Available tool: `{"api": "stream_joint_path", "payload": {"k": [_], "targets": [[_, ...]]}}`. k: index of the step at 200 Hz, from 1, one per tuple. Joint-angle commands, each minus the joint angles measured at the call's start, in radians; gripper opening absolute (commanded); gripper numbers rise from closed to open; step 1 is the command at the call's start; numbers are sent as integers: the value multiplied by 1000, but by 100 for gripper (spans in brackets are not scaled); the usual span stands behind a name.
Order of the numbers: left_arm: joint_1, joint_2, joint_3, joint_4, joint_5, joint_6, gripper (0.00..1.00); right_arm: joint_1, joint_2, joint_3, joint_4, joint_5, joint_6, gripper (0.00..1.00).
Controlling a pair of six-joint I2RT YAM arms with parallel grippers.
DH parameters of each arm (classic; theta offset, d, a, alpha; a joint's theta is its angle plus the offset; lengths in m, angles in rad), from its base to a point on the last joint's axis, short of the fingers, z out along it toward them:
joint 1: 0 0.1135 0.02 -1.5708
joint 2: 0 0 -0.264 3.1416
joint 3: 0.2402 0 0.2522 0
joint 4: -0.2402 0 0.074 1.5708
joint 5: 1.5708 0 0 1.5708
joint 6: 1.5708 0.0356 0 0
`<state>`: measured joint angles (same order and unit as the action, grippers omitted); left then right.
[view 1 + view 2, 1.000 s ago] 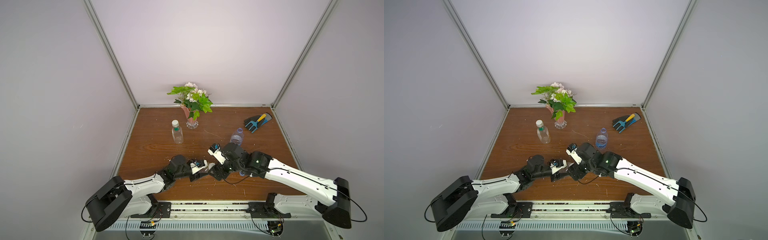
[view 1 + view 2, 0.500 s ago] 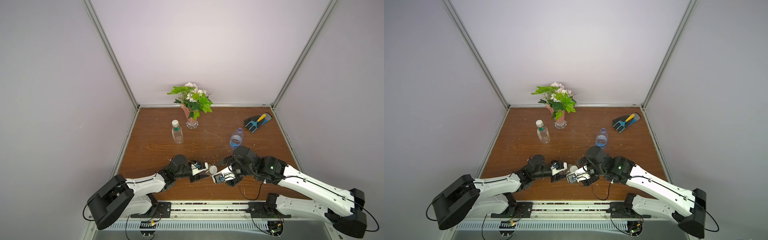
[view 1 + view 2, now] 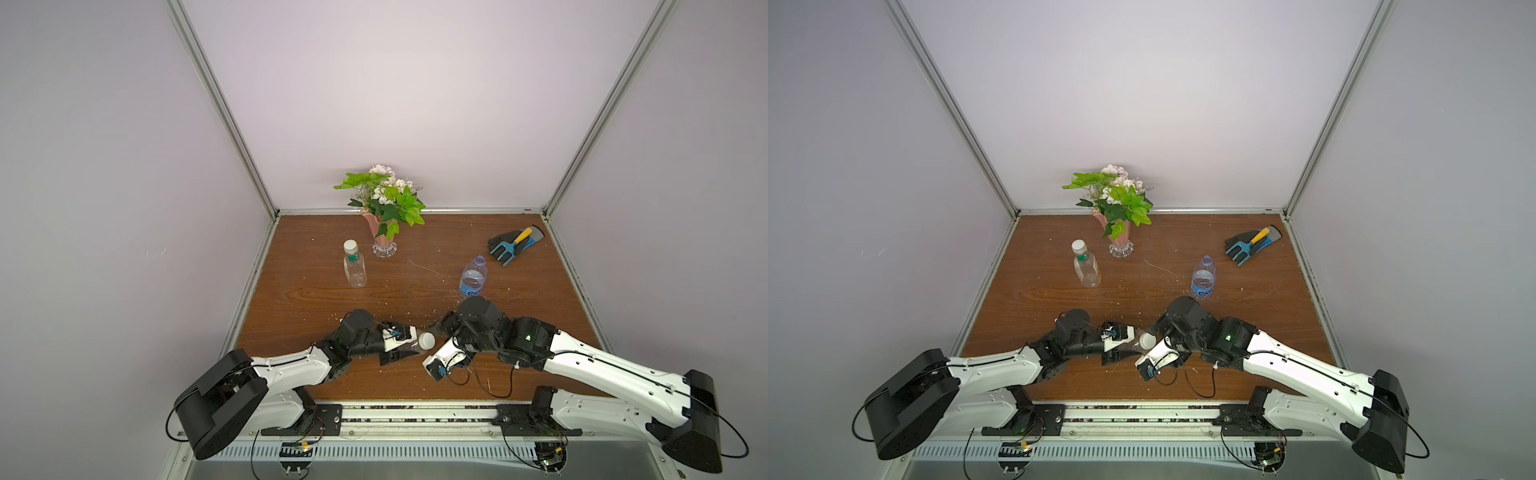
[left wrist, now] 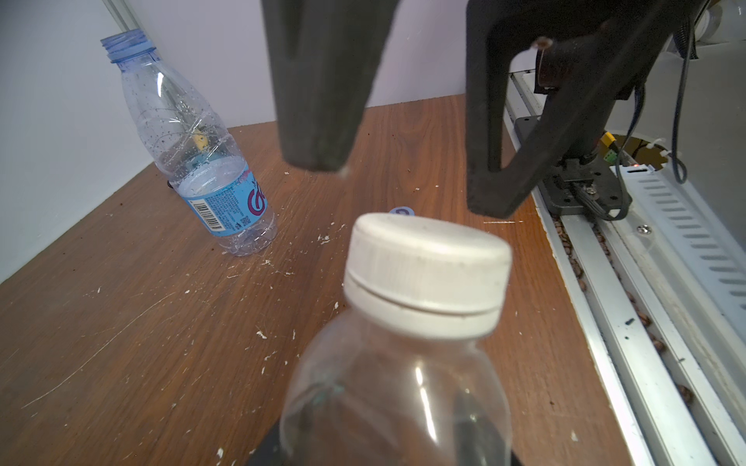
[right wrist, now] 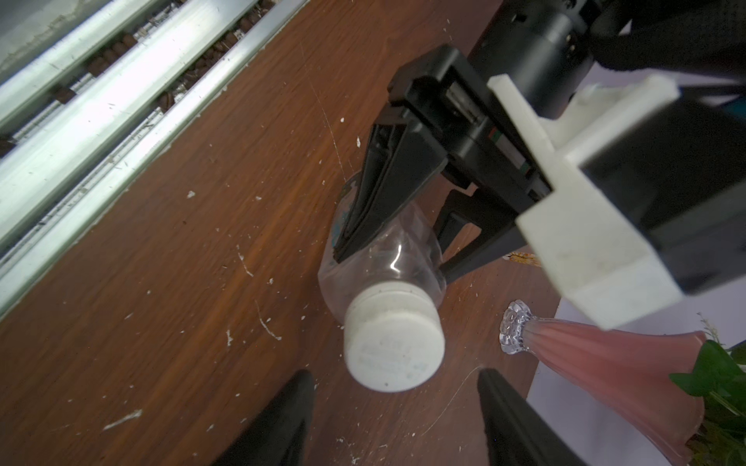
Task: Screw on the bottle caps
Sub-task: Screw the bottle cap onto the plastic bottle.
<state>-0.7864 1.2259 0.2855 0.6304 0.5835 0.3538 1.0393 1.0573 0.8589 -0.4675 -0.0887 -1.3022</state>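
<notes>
White cap [image 5: 393, 351] sits on clear bottle [image 5: 387, 258]. Left fingers [image 5: 375, 201] clamp the tilted bottle body. Right fingers [image 5: 282, 419] spread wide, just off the cap.

The bottle [image 4: 177, 121] has a blue label [image 4: 226, 197] with a barcode [image 4: 208, 218] at 7 o'clock and a purple swirl [image 4: 256, 200] at 3 o'clock. Its small print is unreadable.

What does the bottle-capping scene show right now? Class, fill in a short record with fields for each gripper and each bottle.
left gripper: shut on round bottle, gripping its body
round bottle top: white cap sits on the neck
right gripper: open, fingertips near the white cap, not touching it
blue-labelled bottle: upright, no cap
squarish bottle: upright, capped, beside the vase
</notes>
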Motion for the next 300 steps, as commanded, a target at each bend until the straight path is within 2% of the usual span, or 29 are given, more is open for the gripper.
{"api": "stream_joint_path", "payload": {"k": [1, 108, 165, 198, 231, 257, 300], "targets": [[-2, 5, 17, -18, 24, 7, 16, 4, 17, 18, 29, -45, -16, 66], [-2, -1, 16, -27, 32, 1, 17, 3, 81, 34, 27, -16, -2, 51], [-2, 9, 20, -28, 35, -1, 17, 3, 99, 41, 34, -25, 14, 49], [-2, 10, 20, -32, 33, -3, 17, 3, 114, 55, 14, -25, 34, 37], [-2, 9, 18, -31, 28, -7, 17, 3, 124, 75, -14, -27, 137, 20], [-2, 10, 17, -25, 19, -9, 17, 3, 123, 80, -24, -48, 268, 0], [-3, 25, 19, -17, 10, -20, 17, 3, 120, 84, -23, -104, 512, 0]]}}
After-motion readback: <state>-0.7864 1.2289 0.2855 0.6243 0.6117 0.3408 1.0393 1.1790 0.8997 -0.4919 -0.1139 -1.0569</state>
